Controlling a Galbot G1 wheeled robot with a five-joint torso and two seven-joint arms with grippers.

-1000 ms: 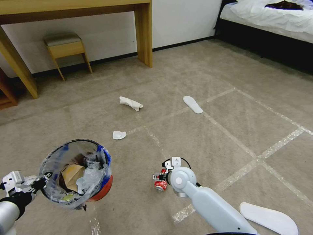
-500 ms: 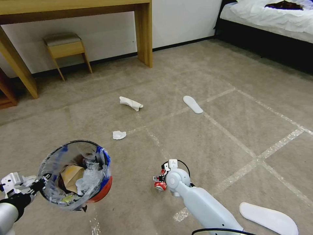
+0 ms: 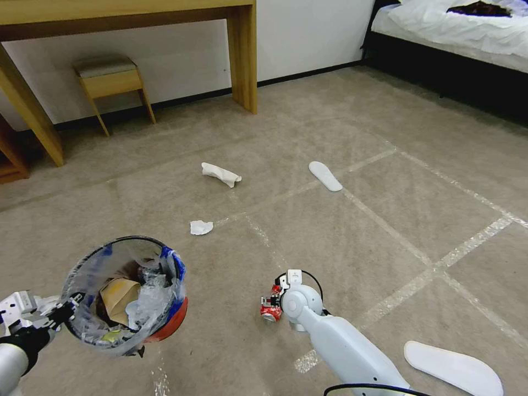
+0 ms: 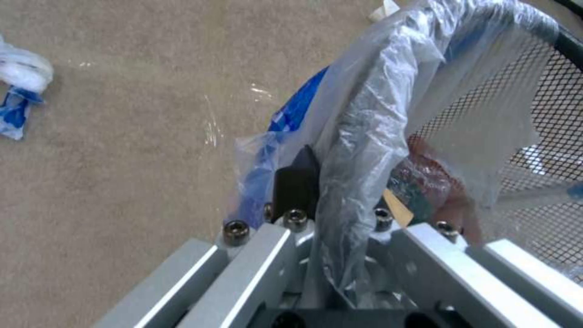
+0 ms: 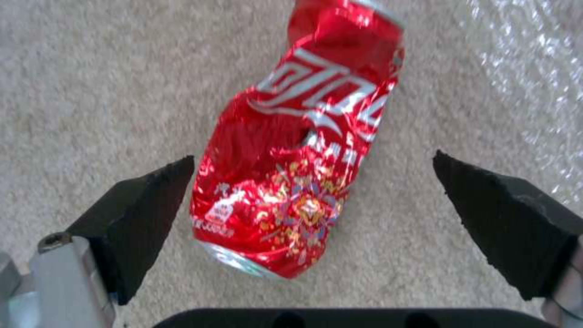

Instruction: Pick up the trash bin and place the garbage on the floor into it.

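In the head view the left tool holds the trash bin by its rim, low on the robot's left and clear of the floor; a brown paper bag and crumpled plastic already lie inside it. Over the last second the bin has drifted slightly lower and to the left, while the right arm has sunk a little closer to the carpet, so the right tool now sits around a crushed red can. That suggests the reach is over and the grasp is about to start. Farther out lie a crumpled tissue, a larger white wad, one white slipper on a tape line and another slipper near the robot's right side, all yet to be collected. In the left wrist view the left tool is clamped on the bin's bag-covered rim, dark pad against the plastic. In the right wrist view the right tool stands apart, its fingers either side of the red can, which rests on the carpet with the near pad almost touching it.
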